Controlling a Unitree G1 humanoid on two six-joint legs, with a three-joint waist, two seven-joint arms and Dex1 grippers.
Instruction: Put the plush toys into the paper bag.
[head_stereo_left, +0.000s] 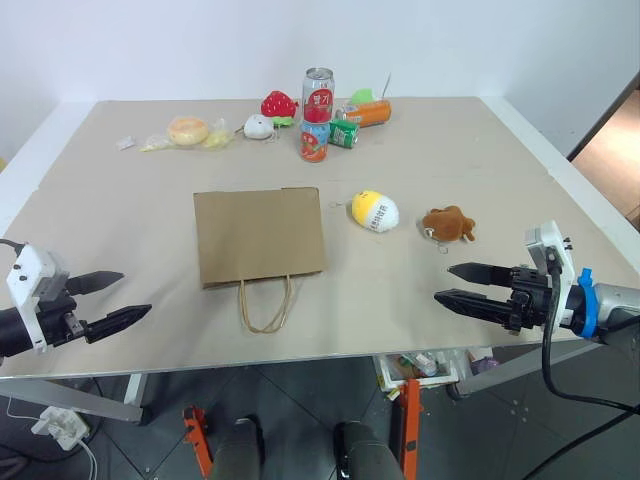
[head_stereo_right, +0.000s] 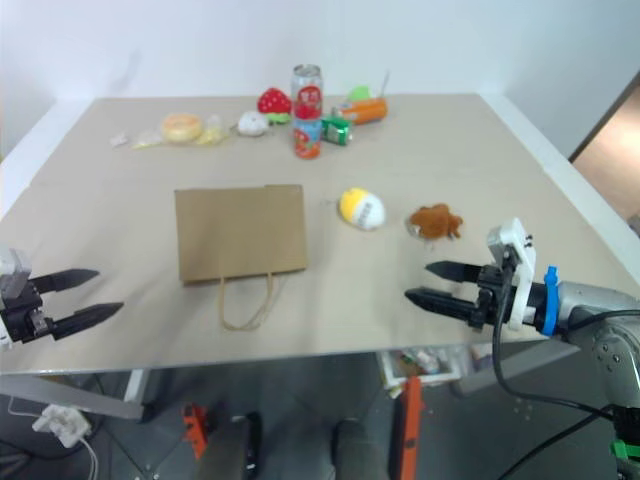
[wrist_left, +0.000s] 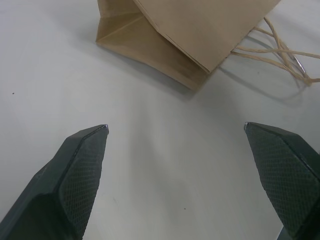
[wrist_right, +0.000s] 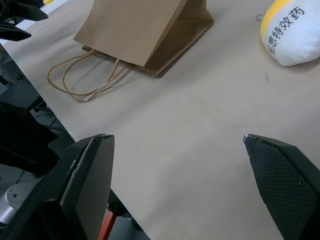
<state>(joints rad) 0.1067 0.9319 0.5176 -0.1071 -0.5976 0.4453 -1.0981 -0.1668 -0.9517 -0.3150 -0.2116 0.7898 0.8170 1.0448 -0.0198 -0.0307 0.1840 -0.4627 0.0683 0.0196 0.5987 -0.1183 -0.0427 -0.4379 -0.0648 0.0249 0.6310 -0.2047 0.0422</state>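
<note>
Brown bag (head_stereo_left: 258, 235), yellow-and-white egg toy (head_stereo_left: 375, 211).

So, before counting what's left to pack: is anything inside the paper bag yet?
The paper bag lies opened out on its side on the table, its inside hidden. Nothing bulges it. The yellow-and-white egg toy and the brown furry toy both lie outside, to its right.
</note>
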